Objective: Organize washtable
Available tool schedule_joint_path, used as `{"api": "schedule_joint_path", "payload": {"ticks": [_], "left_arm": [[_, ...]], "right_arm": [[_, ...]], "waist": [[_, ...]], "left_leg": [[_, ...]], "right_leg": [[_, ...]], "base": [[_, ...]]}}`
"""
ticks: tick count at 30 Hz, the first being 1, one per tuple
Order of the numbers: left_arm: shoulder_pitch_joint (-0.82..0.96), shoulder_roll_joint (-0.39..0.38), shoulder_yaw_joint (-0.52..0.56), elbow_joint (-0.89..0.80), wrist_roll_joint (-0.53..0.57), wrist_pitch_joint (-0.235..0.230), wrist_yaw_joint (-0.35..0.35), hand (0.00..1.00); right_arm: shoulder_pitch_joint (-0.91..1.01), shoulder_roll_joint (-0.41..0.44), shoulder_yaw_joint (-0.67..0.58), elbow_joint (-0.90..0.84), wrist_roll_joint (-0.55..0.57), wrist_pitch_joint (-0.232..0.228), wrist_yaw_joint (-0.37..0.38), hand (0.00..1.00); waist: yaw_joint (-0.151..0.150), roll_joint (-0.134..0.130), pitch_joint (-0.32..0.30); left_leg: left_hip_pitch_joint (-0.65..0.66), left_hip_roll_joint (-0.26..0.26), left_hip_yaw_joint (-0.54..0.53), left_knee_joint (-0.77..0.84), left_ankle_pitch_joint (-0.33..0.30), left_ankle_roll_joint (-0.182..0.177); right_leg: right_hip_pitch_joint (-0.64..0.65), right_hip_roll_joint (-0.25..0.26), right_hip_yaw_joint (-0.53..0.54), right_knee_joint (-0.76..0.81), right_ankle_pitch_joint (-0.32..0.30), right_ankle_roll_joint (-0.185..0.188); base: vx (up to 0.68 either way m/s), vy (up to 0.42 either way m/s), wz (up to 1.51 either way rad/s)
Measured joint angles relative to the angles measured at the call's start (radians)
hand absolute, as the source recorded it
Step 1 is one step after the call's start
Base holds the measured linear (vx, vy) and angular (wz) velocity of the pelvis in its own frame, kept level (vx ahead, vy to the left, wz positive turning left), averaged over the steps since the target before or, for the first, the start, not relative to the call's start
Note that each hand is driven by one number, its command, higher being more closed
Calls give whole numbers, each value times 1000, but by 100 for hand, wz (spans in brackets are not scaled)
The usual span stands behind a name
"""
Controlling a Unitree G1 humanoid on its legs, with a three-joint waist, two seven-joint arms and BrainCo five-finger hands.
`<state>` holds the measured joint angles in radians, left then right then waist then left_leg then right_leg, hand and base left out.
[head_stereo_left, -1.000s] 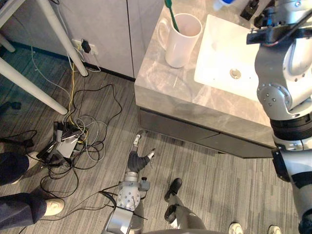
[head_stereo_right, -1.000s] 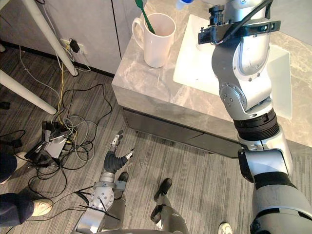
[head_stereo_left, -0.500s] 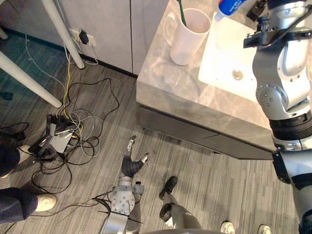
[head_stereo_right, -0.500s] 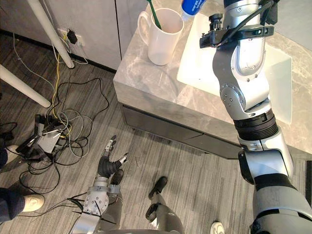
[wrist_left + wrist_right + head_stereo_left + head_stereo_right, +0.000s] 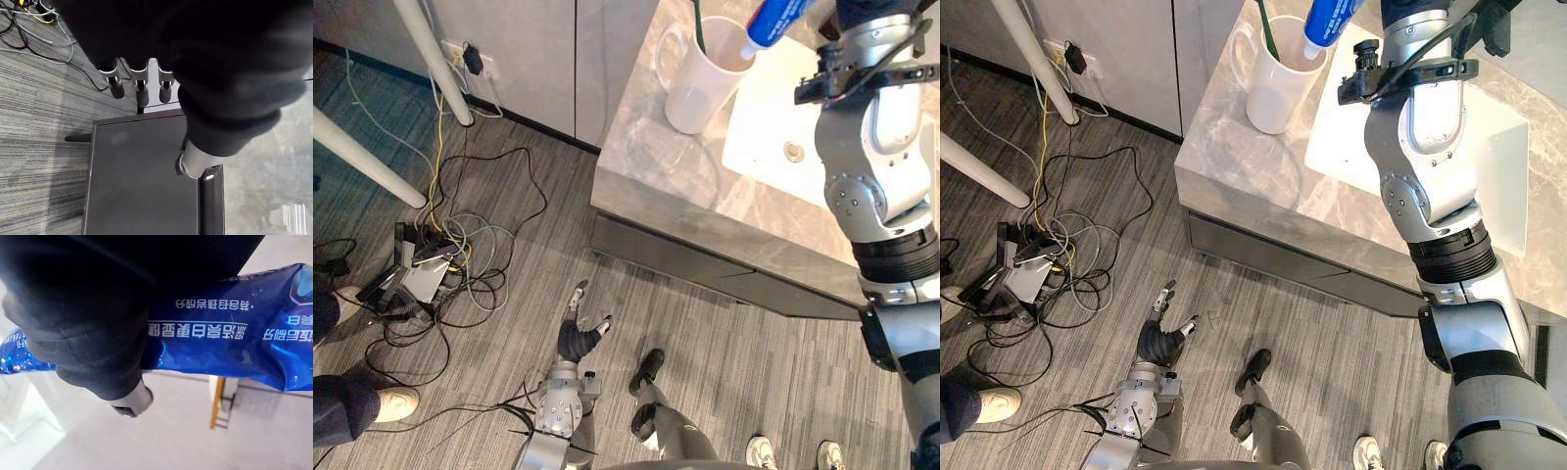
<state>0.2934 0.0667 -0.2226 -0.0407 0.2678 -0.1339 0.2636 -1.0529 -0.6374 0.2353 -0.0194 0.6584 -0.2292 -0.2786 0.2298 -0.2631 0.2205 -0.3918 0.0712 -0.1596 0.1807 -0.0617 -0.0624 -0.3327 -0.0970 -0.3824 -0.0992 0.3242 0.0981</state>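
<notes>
Grey marble counter [image 5: 656,166] carries a white sink [image 5: 773,117] on its right part. A white mug [image 5: 700,83] stands near the front left corner, just beside the sink. You are on the step of dropping the blue tube [image 5: 1332,18] into that mug: its white cap end sits at the rim, close to the green brush [image 5: 1268,34] standing inside. Your right hand [image 5: 98,347] is clamped on the tube, thumb across its body. Next, by my judgement, lower it cap-first, then let go. Your left hand [image 5: 576,333] hangs low over the floor, fingers relaxed and apart.
</notes>
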Motion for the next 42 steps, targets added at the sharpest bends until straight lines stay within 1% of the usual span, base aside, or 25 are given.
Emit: {"api": "schedule_joint_path", "payload": {"ticks": [7, 8, 10, 13, 17, 19, 26, 31, 34, 35, 37, 38, 42], "left_arm": [[0, 0, 27, 5, 0, 0, 0, 0], [0, 0, 34, 8, 0, 0, 1, 0], [0, 0, 36, 16, -1, 1, 0, 0], [0, 0, 38, 22, -1, 1, -1, 0], [-1, 3, 38, 32, -6, 1, -2, 0], [-2, 10, 38, 32, -18, 1, -1, 0], [-4, 16, 39, 33, -21, 2, -2, 0], [-4, 16, 38, 33, -21, 6, -2, 0], [-4, 16, 38, 33, -22, 6, -1, 0], [-4, 16, 38, 32, -23, 6, -1, 0], [-4, 16, 38, 32, -23, 6, -1, 0], [-4, 16, 38, 32, -29, 6, 0, 0], [-4, 13, 38, 26, -44, 7, 0, 0]], "right_arm": [[11, 0, 0, 0, 0, 0, 0, 100], [18, 0, -7, -3, 1, -8, -1, 100], [20, -1, -8, -3, 1, -8, -1, 100], [21, -1, -11, -3, 3, -19, -1, 100], [28, -1, -15, -5, 3, -31, 0, 100], [42, 0, -28, -5, 3, -33, -1, 100], [102, 0, -28, 14, 3, 14, -1, 100], [102, 0, -29, 36, 3, 16, -3, 100], [102, 1, -29, 36, 3, 16, -3, 100], [100, 1, -29, 36, 3, 16, -5, 100], [97, 1, -29, 35, 3, 16, -7, 100], [96, 1, -29, 35, 3, 16, -8, 100], [91, 1, -42, 33, 3, 16, -11, 100]], "waist": [[-1, 5, 34], [-1, 5, 38], [-3, 6, 38], [-9, 10, 44], [-23, 18, 53], [-23, 18, 54], [-24, 20, 77], [-24, 22, 78], [-22, 24, 80], [-20, 26, 81], [-18, 27, 82], [-14, 27, 82], [2, 28, 82]], "left_leg": [[2, -1, 4, -6, 0, 1], [2, -1, 5, -6, 0, 1], [2, -1, 9, -6, 1, 1], [2, -2, 10, -6, 1, 1], [2, -1, 12, -7, 2, 4], [2, -1, 15, -8, 2, 4], [-13, -1, 21, -9, 4, 3], [-16, -1, 20, -7, 5, 1], [-16, 0, 18, -8, 5, 2], [-16, 3, 19, -8, 5, 2], [-16, 8, 20, -8, 5, 3], [-16, 16, 22, -9, 5, 3], [-12, 32, 25, -9, 5, 1]], "right_leg": [[-3, -1, 3, 0, 2, -2], [-4, -1, 3, 0, 2, -2], [-5, -2, 4, 0, 2, -2], [-5, -2, 6, 0, 3, -2], [-7, -3, 21, 0, 13, 9], [-8, -3, 29, 0, 13, 9], [-27, -2, 30, 0, 13, 9], [-32, -2, 29, 0, 15, 7], [-32, -1, 29, 0, 25, -5], [-33, 1, 28, 0, 35, 7], [-33, 6, 28, 0, 46, 7], [-37, 12, 28, 0, 57, -5], [-37, 28, 26, 0, 61, -1]], "base": [[51, 43, -1], [48, 39, -3], [45, 35, -4], [56, 46, -1], [42, 50, -2], [45, 54, -4], [49, 35, -3], [74, 43, -1], [64, 61, 2], [60, 64, -1], [52, 62, -5], [59, 65, -10], [60, 33, -8]]}}
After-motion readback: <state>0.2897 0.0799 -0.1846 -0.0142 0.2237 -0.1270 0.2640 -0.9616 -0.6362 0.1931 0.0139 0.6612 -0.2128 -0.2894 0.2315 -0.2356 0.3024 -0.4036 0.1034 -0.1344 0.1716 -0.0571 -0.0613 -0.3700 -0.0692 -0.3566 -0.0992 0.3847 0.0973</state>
